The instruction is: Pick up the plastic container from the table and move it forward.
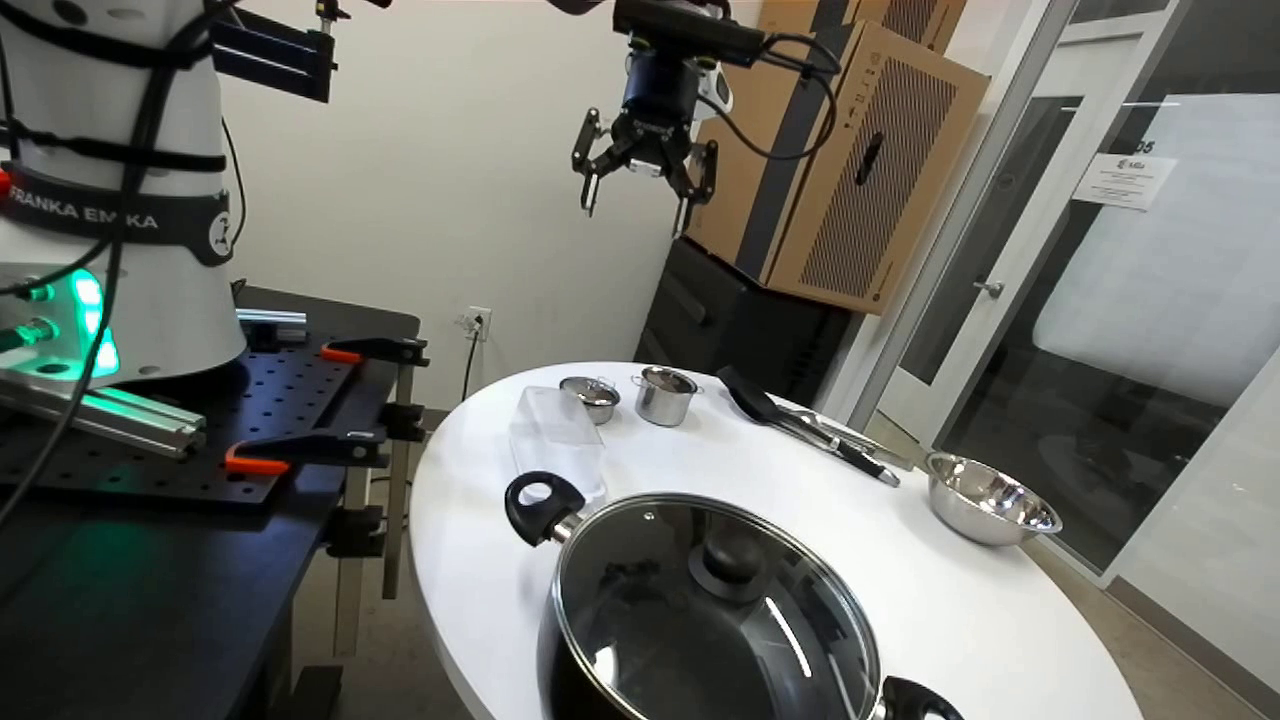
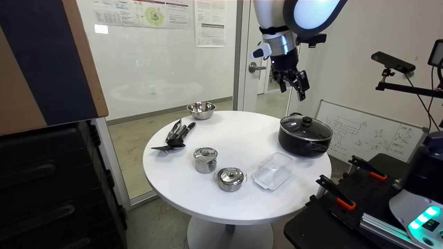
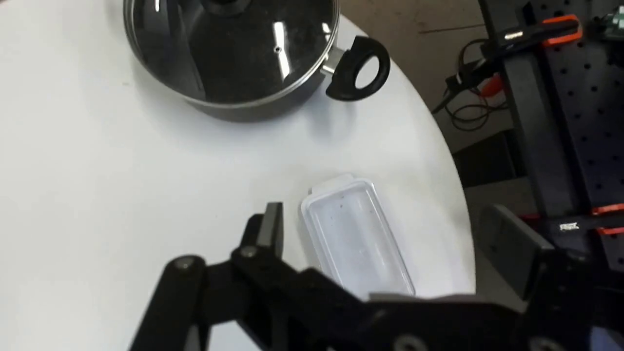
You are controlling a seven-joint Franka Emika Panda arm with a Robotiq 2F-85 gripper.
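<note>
The clear plastic container (image 1: 562, 440) lies on the white round table (image 1: 470, 590) near the edge facing the robot base. In an exterior view it looks like an empty rectangular tray (image 2: 274, 171). My gripper (image 1: 634, 218) is open and empty, pointing down high above the table; it is also above the table in an exterior view (image 2: 292, 95). In the wrist view the container (image 3: 358, 239) shows between the spread fingers (image 3: 392, 236), closer to the left finger. Its lower end there is hidden behind the gripper body.
A black lidded pot (image 2: 304, 138) stands beside the container, its handle (image 3: 358, 70) toward it. Two small steel pots (image 2: 205, 160) (image 2: 231, 179), black utensils (image 2: 178, 136) and a steel bowl (image 2: 201, 110) are also on the table. The black workbench (image 1: 130, 590) has red-and-black clamps.
</note>
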